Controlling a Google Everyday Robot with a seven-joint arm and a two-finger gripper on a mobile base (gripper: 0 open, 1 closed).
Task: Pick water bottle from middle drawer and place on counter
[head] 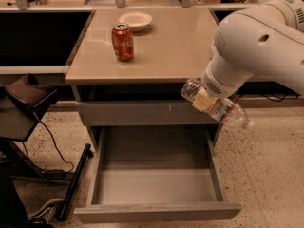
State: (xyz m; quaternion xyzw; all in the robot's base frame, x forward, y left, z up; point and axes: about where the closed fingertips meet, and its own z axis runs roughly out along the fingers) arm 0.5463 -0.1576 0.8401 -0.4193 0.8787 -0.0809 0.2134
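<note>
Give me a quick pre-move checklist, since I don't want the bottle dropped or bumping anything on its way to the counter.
1. Gripper shut on the water bottle: ok, the bottle hangs in the air.
2. Bottle out of the middle drawer: ok, it is above the drawer.
3. Bottle over the counter: not ok, it shows in front of the front edge, at the right.
4. Bottle upright: not ok, it is tilted with the cap pointing down to the right.
5. Free landing spot: ok, the red soda can and the bowl sit on the counter's left half.
</note>
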